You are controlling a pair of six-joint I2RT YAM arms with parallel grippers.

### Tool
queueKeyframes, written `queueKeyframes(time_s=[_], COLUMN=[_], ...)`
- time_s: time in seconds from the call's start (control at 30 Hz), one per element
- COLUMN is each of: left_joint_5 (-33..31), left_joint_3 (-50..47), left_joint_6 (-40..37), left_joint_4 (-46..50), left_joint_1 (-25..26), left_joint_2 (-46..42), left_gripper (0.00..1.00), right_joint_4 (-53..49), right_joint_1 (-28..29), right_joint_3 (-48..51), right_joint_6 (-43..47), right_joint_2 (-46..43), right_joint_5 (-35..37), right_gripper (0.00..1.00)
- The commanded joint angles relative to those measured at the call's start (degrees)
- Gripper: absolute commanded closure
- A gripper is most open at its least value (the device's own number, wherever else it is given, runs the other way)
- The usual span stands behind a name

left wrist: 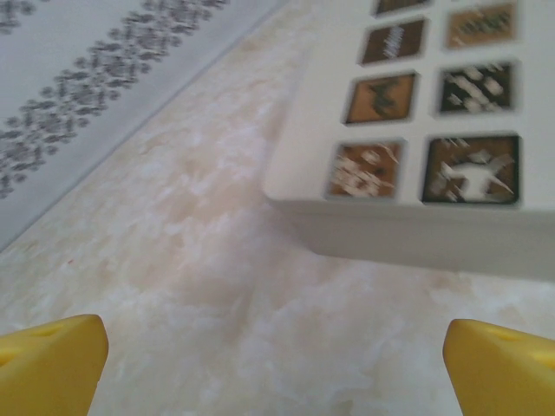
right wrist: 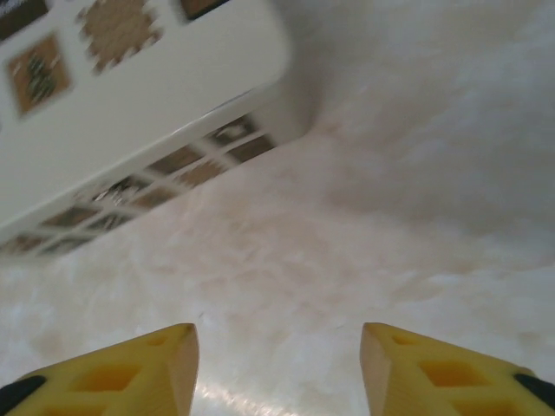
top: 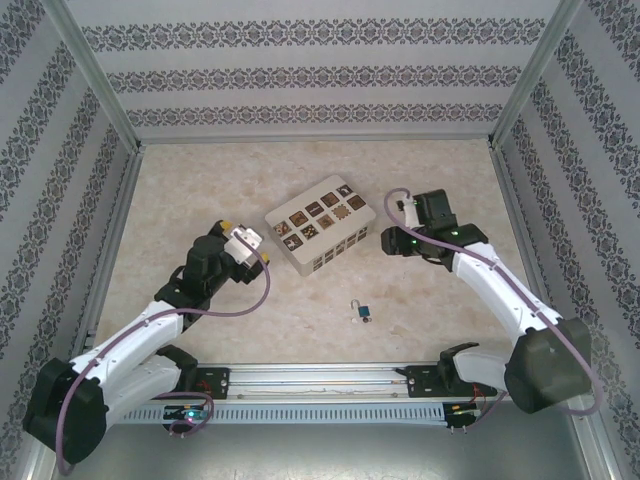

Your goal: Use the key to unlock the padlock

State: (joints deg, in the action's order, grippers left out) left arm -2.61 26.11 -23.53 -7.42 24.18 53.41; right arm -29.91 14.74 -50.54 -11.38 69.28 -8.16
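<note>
1. The table (top: 200, 180) is pale and marbled, with patterned walls around it.
2. The white box (top: 318, 238), topped with brown tiles, lies near the table's middle, between the two grippers.
3. The left gripper (left wrist: 277, 360) faces the box's corner, its jaws spread wide with nothing between them.
4. The right gripper (right wrist: 277, 360) faces the box's tiled side, its jaws partly apart and holding nothing.
5. The padlock (top: 362, 314), blue with a silver shackle, lies on bare table between the box and the arms' bases, well apart from both grippers.
6. The key (top: 367, 319) seems to be the dark speck touching the padlock's body; it is too small to tell more.
</note>
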Motion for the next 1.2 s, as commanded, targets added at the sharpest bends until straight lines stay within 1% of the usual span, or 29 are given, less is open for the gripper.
queueKeyframes(time_s=[0.0, 0.13, 0.17, 0.27, 0.4, 0.47, 0.57, 0.63, 0.73, 0.87, 0.9, 0.93, 0.97, 1.07, 1.17], left_joint_5=[-4.4, -5.6, -6.0, -7.8, -10.2, -11.4, -12.2, -13.0, -13.9, -13.7, -14.5, -13.0, -11.3, -11.1, -10.8], left_joint_3=[2.3, 1.2, 0.7, -1.3, -3.0, -3.8, -4.8, -5.1, -5.6, -6.0, -5.1, -3.9, -3.3, -2.7, -3.2], left_joint_6=[10.5, 20.8, 22.2, 25.3, 27.7, 27.7, 25.4, 24.0, 22.9, 21.4, 22.4, 22.4, 21.6, 19.9, 20.0], left_joint_4=[2.9, 0.1, -0.9, -4.8, -9.5, -13.2, -20.0, -24.9, -32.1, -42.6, -42.8, -40.5, -40.4, -43.7, -42.5], left_joint_1=[-1.4, -3.2, -3.6, -5.5, -9.9, -12.0, -14.4, -15.7, -17.3, -18.7, -19.0, -19.4, -19.9, -20.1, -20.1], left_joint_2=[-2.1, -2.0, -1.8, -0.9, 0.9, 2.3, 5.5, 9.1, 14.8, 22.2, 23.1, 23.0, 23.7, 25.6, 24.4], left_gripper=[0.01, 0.01, 0.01, 0.01, 0.01, 0.01, 0.01, 0.01, 0.01, 0.01, 0.01, 0.01, 0.01, 0.01, 0.01], right_joint_4=[7.0, 11.3, 12.0, 14.1, 16.6, 18.7, 23.4, 28.4, 35.7, 41.6, 43.2, 44.8, 46.5, 52.4, 54.9], right_joint_1=[-3.4, -7.2, -8.0, -10.1, -13.0, -14.5, -16.9, -18.8, -20.7, -22.0, -22.2, -22.4, -22.5, -22.7, -22.8], right_joint_3=[3.2, 5.9, 6.3, 7.7, 9.3, 10.8, 13.9, 16.7, 20.5, 22.5, 22.9, 23.4, 24.1, 26.0, 26.9], right_joint_6=[1.0, 1.9, 2.0, 2.8, 3.8, 4.1, 2.8, 1.5, 1.2, 2.2, 2.5, 2.6, 2.7, 2.6, 2.6], right_joint_2=[-3.2, -6.1, -6.7, -8.0, -9.2, -9.9, -10.5, -10.7, -10.5, -8.8, -8.2, -7.7, -7.2, -5.4, -3.5], right_joint_5=[3.1, 4.4, 4.9, 5.1, 4.7, 4.6, 4.6, 3.9, 2.1, 2.2, 2.4, 2.6, 2.8, 3.9, 4.5], right_gripper=[0.40, 0.29, 0.28, 0.27, 0.21, 0.17, 0.09, 0.03, 0.02, 0.02, 0.02, 0.02, 0.02, 0.02, 0.02])
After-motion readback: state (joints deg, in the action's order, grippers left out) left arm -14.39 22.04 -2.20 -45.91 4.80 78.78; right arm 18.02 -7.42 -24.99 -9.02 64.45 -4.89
